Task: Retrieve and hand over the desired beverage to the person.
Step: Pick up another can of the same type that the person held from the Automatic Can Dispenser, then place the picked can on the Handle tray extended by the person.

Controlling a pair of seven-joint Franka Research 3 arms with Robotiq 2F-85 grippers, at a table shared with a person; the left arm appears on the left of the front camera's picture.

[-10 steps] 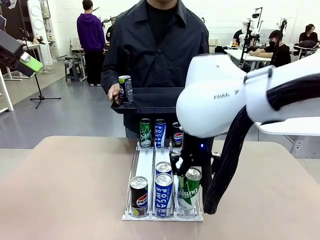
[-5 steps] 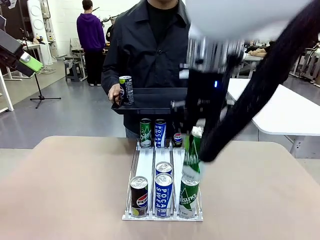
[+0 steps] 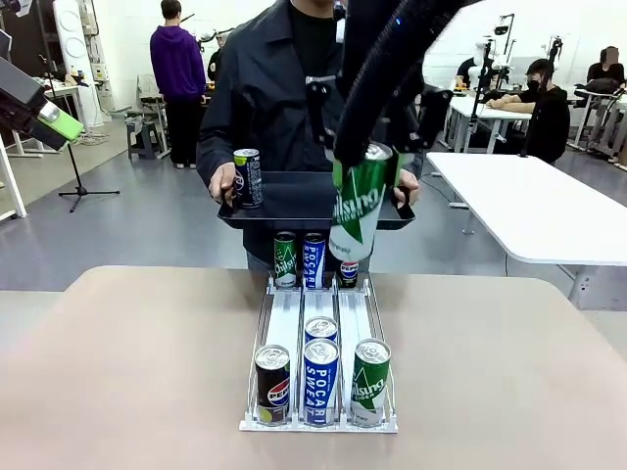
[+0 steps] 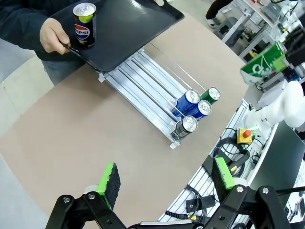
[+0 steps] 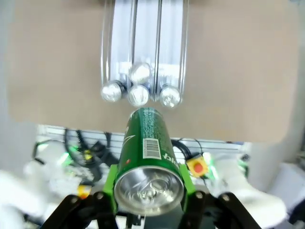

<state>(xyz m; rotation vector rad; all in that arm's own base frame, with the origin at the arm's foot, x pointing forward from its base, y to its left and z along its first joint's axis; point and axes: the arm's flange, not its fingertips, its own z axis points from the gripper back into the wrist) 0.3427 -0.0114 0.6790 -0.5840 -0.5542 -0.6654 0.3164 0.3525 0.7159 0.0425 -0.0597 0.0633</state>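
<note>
Green cans: three. One is gripped in the right claw (image 3: 364,162), raised and tilted over the near edge of the black tray (image 3: 294,201); one stands at the front of the rack's right lane (image 3: 370,382); one stands at the back of the left lane (image 3: 285,259).
Held green can (image 3: 359,204): clamped between the green pads, seen top-first in the right wrist view (image 5: 148,164), high above the rack (image 5: 143,47).
Blue cans: three. Two sit one behind the other at the front of the middle lane (image 3: 320,377); one is at the back of that lane (image 3: 313,259).
Black Pepsi cans: three. One at the front of the left lane (image 3: 272,384), one at the back of the right lane (image 3: 348,272), one upright on the tray's left end (image 3: 246,176).
Person (image 3: 284,88): stands at the table's far side, a hand (image 3: 225,181) on each end of the tray, holding it level above the far table edge.
Left claw (image 4: 164,179): fingers spread wide apart, nothing between them, hovering high over the table's side.
Rack (image 3: 318,338): three lanes, centred on the table (image 3: 127,362), its front end near the robot's edge.
Open room: the middle stretch of all three lanes is bare; most of the tray to the right of its can is bare; wide bare tabletop lies on both sides of the rack.
</note>
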